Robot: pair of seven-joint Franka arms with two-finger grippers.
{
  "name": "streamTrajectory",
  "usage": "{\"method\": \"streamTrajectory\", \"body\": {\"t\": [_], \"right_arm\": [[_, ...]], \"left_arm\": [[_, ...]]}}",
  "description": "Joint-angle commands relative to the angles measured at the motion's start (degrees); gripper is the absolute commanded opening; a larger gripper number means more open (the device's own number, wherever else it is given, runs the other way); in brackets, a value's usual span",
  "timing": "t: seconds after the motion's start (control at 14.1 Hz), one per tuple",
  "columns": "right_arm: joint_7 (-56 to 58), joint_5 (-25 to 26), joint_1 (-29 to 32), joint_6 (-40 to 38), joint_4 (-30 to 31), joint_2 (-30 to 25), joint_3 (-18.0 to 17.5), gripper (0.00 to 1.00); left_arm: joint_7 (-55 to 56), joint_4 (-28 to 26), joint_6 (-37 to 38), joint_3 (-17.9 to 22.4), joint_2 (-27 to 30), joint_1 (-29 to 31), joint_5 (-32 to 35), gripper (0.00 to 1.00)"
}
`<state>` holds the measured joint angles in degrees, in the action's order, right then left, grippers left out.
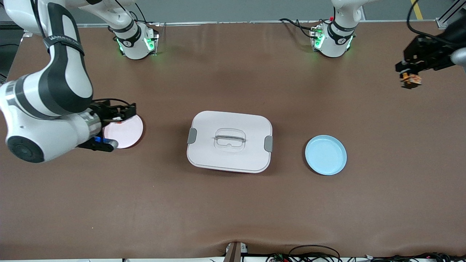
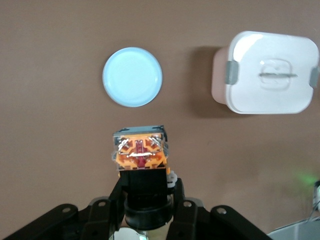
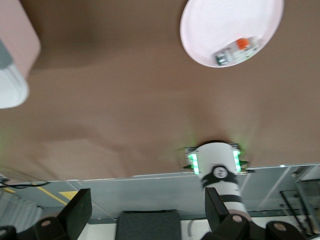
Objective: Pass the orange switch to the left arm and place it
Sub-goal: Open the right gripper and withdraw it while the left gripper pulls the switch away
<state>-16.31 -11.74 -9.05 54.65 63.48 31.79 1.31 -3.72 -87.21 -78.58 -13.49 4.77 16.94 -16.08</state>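
Nearest to the front camera lie the blue plate (image 1: 326,155) and the box (image 1: 229,141). The box sits in the middle of the table (image 1: 233,211), its lid on and the grey clips at its two sides. The blue plate is beside it toward the left arm's end of the table and it carries nothing, so I judge the switch was lifted from it.

A little farther from the camera, close to the table edge at the right arm's end, is the pink plate (image 1: 125,131). In the right wrist view a small white part (image 3: 233,51) with grey and orange bits lies on it. The right gripper (image 1: 122,111) hangs over this plate with its fingers wide apart and nothing between them; this arm is moving, probably to receive the switch.

The left gripper (image 1: 407,72) is up in the air over the table edge at the left arm's end. Its fingers are clamped on the black body of the orange switch (image 2: 141,149), so the orange block points away from the wrist and is free for the other gripper to take. It is held high and well apart from the box, which seems right, because the way to the right arm goes across the box.
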Motion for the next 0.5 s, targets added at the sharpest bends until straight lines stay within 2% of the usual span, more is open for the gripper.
{"method": "streamTrajectory", "body": {"t": [0.0,0.21,0.43], "right_arm": [[7.67,8.20,0.17,-2.52,-0.03,-1.90,-1.05,1.00],[13.22,13.49,0.34,-5.69,-0.03,-3.49,-0.88,1.00],[14.38,14.64,2.45,-9.20,-0.03,-5.68,-0.96,1.00]], "left_arm": [[12.28,0.38,0.80,-0.92,-1.33,-0.32,5.95,0.09],[23.81,-0.15,0.54,-0.84,-3.27,-0.06,7.81,0.08],[34.44,-2.68,-1.90,-0.93,-5.38,-0.15,9.13,0.08]]}}
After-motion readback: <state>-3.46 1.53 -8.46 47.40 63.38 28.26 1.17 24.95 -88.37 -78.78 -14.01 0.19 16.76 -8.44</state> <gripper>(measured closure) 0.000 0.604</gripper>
